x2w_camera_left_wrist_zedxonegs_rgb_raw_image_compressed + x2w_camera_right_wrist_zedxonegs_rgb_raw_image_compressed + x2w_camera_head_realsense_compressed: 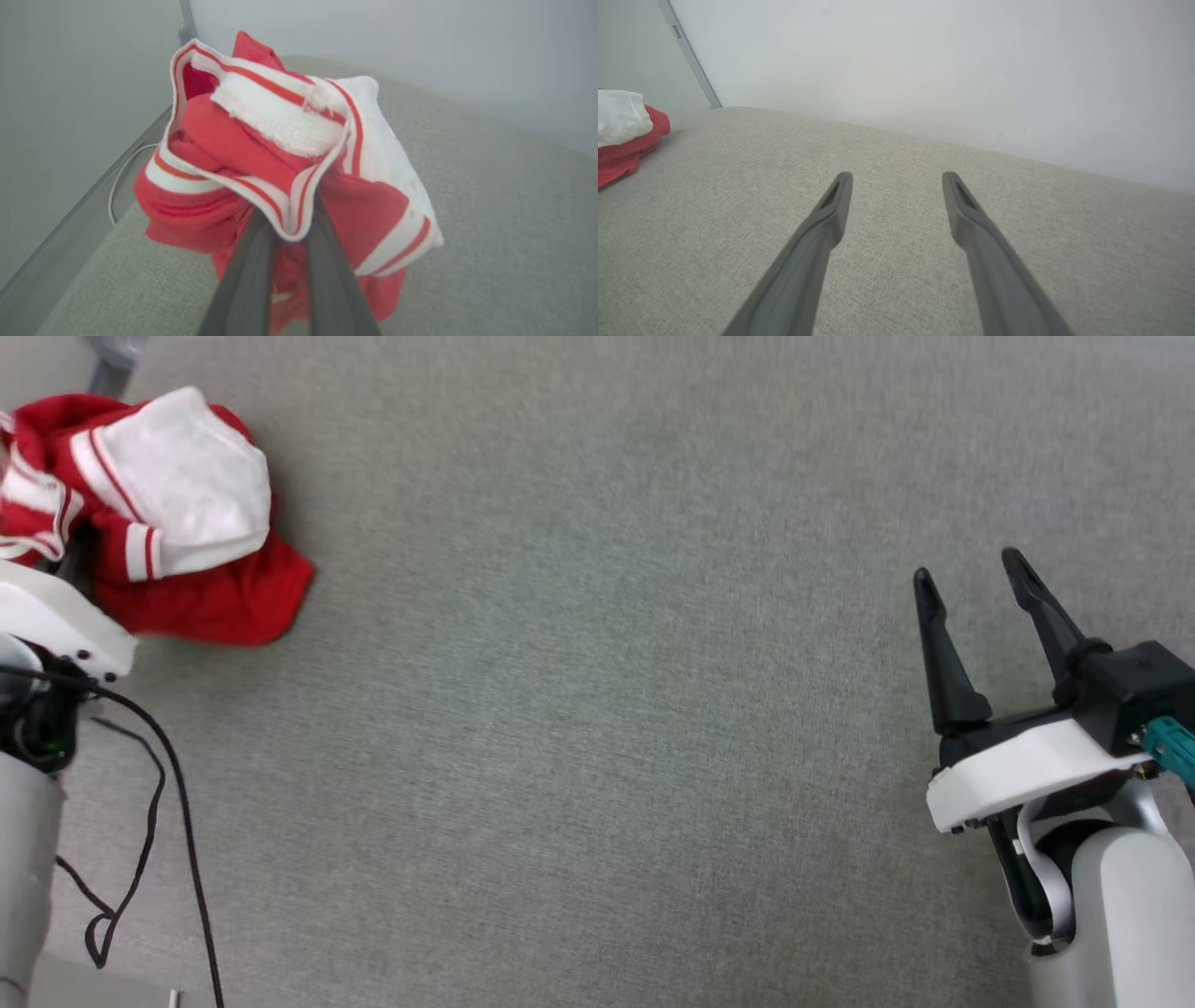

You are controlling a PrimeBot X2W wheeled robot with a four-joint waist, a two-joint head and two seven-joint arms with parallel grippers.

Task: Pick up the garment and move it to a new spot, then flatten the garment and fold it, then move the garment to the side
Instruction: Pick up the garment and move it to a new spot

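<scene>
Clamping the garment [187, 495] at ten o'clock is the left end effector [286, 224]; the right end effector [968, 569] is hovering at four o'clock, fingers apart.

The jersey [201, 597] runs off the head view's left edge, its near side covered by the left arm's white wrist casing [51, 616]; the left gripper's [288, 228] fingers [247, 289] bury their tips under striped trim; the right wrist view's left edge crops the jersey too.

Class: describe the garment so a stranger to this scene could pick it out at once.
Look across the wide grey fabric surface to its far left corner. There the left gripper pinches a bunched garment. Its red cloth, white sleeve and red-and-white striped trim set it apart from the black cable nearby.
</scene>
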